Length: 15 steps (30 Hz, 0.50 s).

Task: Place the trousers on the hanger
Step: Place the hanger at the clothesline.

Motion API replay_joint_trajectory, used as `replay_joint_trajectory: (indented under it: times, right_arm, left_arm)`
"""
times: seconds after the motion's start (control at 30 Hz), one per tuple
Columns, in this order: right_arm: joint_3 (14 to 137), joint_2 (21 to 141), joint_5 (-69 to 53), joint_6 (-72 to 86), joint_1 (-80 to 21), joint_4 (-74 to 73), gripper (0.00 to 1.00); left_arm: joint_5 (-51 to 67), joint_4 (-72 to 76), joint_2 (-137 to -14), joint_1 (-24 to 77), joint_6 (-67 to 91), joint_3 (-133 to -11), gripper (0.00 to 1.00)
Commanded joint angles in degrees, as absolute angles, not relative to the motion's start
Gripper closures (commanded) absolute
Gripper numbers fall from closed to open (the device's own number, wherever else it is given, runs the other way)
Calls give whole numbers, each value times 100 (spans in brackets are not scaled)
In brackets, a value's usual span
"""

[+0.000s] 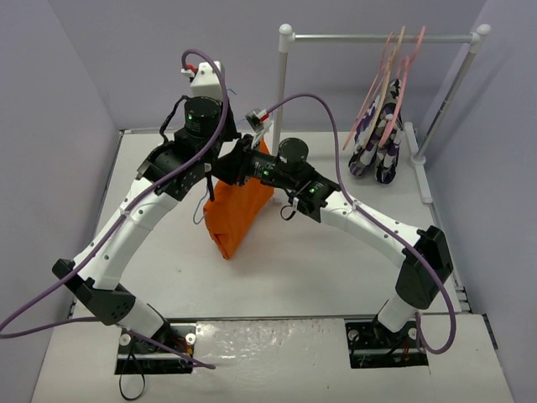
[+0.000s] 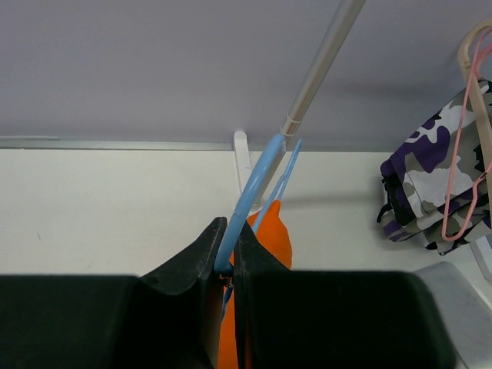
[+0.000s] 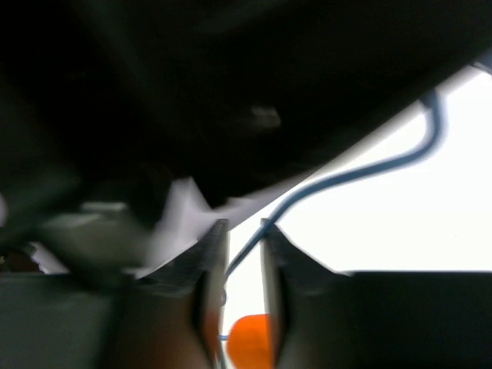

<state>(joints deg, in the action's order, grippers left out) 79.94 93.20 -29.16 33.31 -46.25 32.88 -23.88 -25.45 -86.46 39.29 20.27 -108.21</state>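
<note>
The orange trousers hang folded over the light-blue hanger, their lower end resting on the table. My left gripper is shut on the hanger's wire, with orange cloth just behind its fingers. My right gripper reaches in from the right beside it. Its jaws stand a little apart, and the hanger's thin blue wire runs slantwise between them. A bit of the trousers shows below. In the top view both grippers meet above the trousers, the fingers hidden by the wrists.
A white clothes rack stands at the back right, carrying pink hangers and a purple-white-black patterned garment. Its left post rises just behind the hanger. Walls close in the table at left, back and right.
</note>
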Motion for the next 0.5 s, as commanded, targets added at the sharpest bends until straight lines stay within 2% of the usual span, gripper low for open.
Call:
replay_joint_trajectory:
  times: [0.0,0.07,0.17,0.47]
  right_arm:
    - [8342,9246,-3066,3555,-4667,3892,96]
    - [8350,9173,-3062,3507,-4661,3803,100]
    - [8341,9035,-3109,3436,-4602,3695,100]
    - [8318,8601,-3577,3566,-4222,3537,100]
  left_arm:
    - [-2303,-1355,-8242,3973,2161,-11259,100]
    - [-2297,-1359,-8221,3973,2084,-11247,100]
    - [-2172,-1338,-8128,3965,1966,-11117,99]
    - [-2005,-1213,-7670,3965,1603,-10455,37]
